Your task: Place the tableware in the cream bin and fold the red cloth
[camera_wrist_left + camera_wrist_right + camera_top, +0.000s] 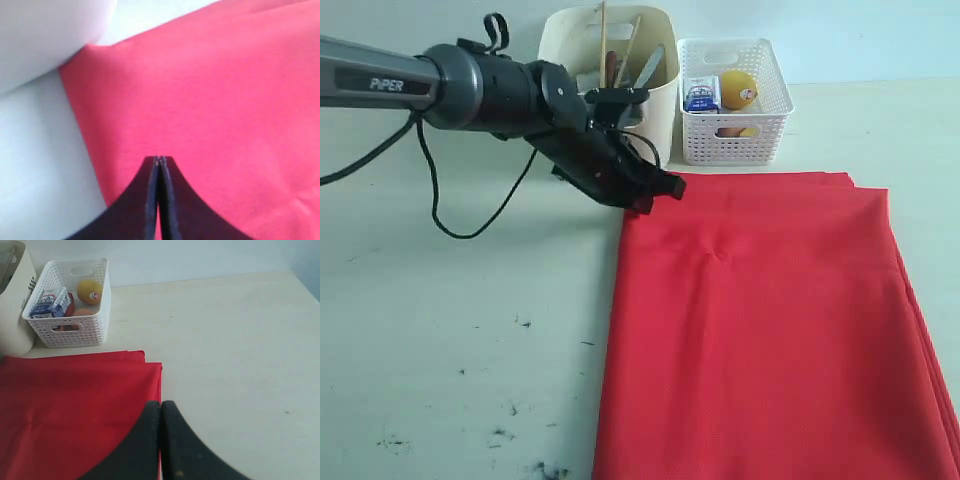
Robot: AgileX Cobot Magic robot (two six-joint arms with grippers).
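Nearest, the pale table (440,330) carries a scatter of dark smudges, and beside them lies the one red cloth (760,330), folded into a thick rectangle with several layered edges showing along its right side. It fills the near right part of the table and reaches almost to the two bins at the back.

One arm shows in the exterior view. It stretches in level from the left, bends down at the wrist, and a black cable (440,215) loops beneath it. The left gripper (665,187) tips down onto the cloth's far left corner. Its own camera shows the two fingers pressed flat together above red fabric, with no cloth visible between them.

The right gripper (161,404) appears only in its wrist view. Its two fingers meet too, empty, held high on the near side and facing the cloth's right edge.

Farther back stands the cream bin (665,105), partly hidden by the arm, holding two wooden chopsticks (603,35) and one steel knife (651,64). Just beside it sits the white lattice basket (710,145) with one orange (738,88) and one milk carton (702,95). The right wrist view looks down into that basket and shows an egg (82,312) more plainly.
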